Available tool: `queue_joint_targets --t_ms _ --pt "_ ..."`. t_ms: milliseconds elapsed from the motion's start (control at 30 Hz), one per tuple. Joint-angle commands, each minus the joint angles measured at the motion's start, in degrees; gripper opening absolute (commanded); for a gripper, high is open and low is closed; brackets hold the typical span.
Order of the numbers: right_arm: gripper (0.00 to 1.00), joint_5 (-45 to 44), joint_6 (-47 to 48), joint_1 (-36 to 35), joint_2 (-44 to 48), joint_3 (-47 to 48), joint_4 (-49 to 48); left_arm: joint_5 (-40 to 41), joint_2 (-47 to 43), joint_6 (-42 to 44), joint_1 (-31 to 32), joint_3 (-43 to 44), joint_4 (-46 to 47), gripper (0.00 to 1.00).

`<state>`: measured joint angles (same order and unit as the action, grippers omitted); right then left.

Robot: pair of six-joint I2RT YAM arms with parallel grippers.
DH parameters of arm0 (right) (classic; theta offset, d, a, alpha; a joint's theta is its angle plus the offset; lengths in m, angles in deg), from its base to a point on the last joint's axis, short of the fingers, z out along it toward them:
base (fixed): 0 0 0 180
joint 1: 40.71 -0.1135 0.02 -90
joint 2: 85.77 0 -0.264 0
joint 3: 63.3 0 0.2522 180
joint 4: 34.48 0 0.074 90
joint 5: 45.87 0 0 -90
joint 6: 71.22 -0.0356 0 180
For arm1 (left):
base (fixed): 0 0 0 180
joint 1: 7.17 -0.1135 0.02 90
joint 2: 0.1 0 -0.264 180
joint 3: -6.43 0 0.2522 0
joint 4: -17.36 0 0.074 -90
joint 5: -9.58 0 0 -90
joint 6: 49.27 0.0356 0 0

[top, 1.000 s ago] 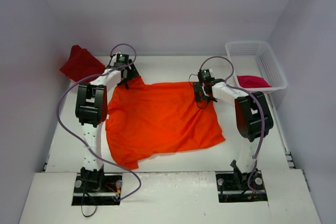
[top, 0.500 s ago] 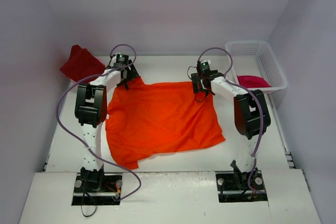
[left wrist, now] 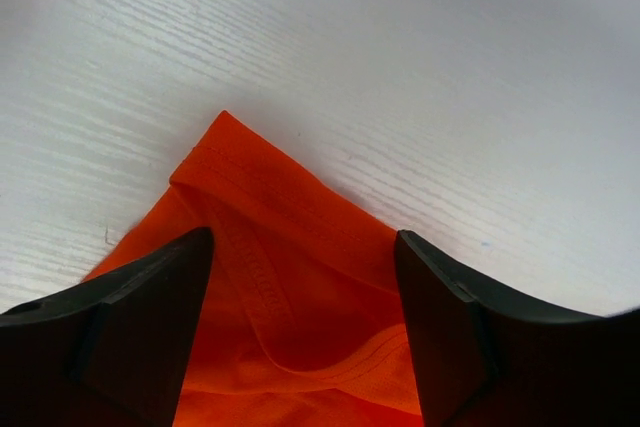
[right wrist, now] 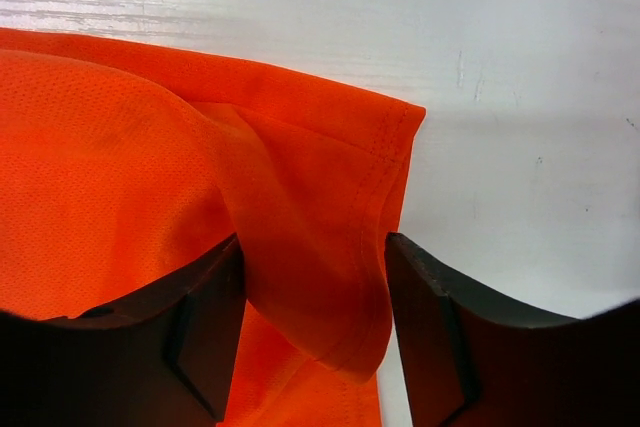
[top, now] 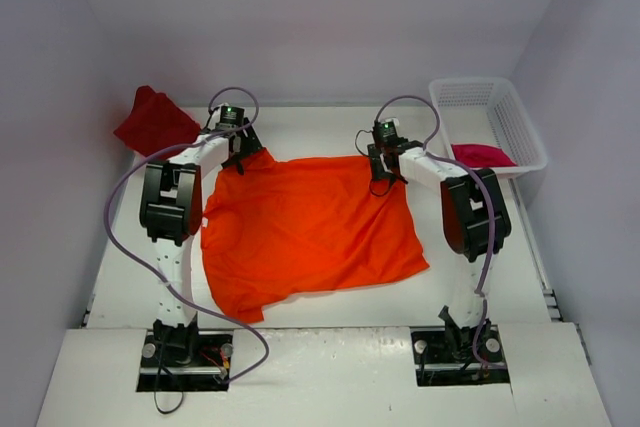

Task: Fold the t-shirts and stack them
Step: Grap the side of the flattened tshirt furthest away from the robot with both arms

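**Taking hold of the orange shirt's far corners for a first fold**

The orange t-shirt (top: 310,232) lies spread out in the middle of the table (top: 320,127), not yet folded. The dark red t-shirt (top: 153,119) sits folded at the far left corner. The crimson-pink t-shirt (top: 482,155) lies in the white basket (top: 470,92) at the far right corner. By that layout the job looks to be under way, with one shirt already folded.

Both arms reach to the orange shirt's far edge, one at each end. The left gripper (top: 238,155) is down over the far left corner of the cloth. In its wrist view the fingers (left wrist: 150,297) are spread wide, with the stitched corner lying flat between them and clear of both. The right gripper (top: 385,169) is at the far right corner. Its fingers (right wrist: 440,317) stand closer together on either side of a raised fold of cloth that fills the gap. Whether they have a firm pinch on it I cannot tell.

The step in hand appears to be the grasp before the fold. The next move calls for both pairs of fingers to clamp on their corners. The two arms would then lift together and carry the far edge toward the near edge of the table, level and in step, so the cloth doubles over without skewing. The left corner lies flat on the table, so those fingers may skid over the fabric instead of catching it.
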<state>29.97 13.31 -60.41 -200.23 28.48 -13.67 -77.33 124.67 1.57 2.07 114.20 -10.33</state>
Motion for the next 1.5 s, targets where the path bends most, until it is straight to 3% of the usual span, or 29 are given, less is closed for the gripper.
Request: queue_joint_targets --t_ms 0,167,233,267,367,400,1233,1467 --pt "0.51 -1.3 0.5 -0.2 1.1 1.2 -1.2 0.7 -5.0 0.7 -0.4 -0.5 -0.7 0.67" --pt "0.33 -1.3 0.4 -0.2 0.8 1.1 -1.4 0.7 -5.8 0.5 -0.4 -0.9 -0.7 0.5" --pt "0.21 -1.3 0.6 -0.2 0.9 1.0 -1.5 0.7 -5.8 0.5 -0.4 -0.9 -0.7 0.42" --pt "0.19 -1.5 0.6 -0.2 0.8 0.9 -1.5 0.7 -5.9 0.3 -0.4 -1.0 -0.7 0.28" --pt "0.06 -1.9 0.7 -0.2 0.8 0.9 -1.6 0.8 -5.9 0.0 -0.4 -1.3 -0.7 0.02" --pt "0.02 -1.9 0.7 -0.2 0.8 1.0 -1.5 0.8 -6.1 0.1 -0.4 -1.4 -0.7 0.0" --pt "0.0 -1.1 4.9 -0.2 4.6 10.0 -0.1 -0.6 -17.5 3.2 -0.4 3.4 -4.0 0.0" --pt "0.0 -1.1 4.9 -0.2 7.9 7.3 0.0 -1.9 -20.0 2.9 -0.4 3.7 -3.9 0.0"
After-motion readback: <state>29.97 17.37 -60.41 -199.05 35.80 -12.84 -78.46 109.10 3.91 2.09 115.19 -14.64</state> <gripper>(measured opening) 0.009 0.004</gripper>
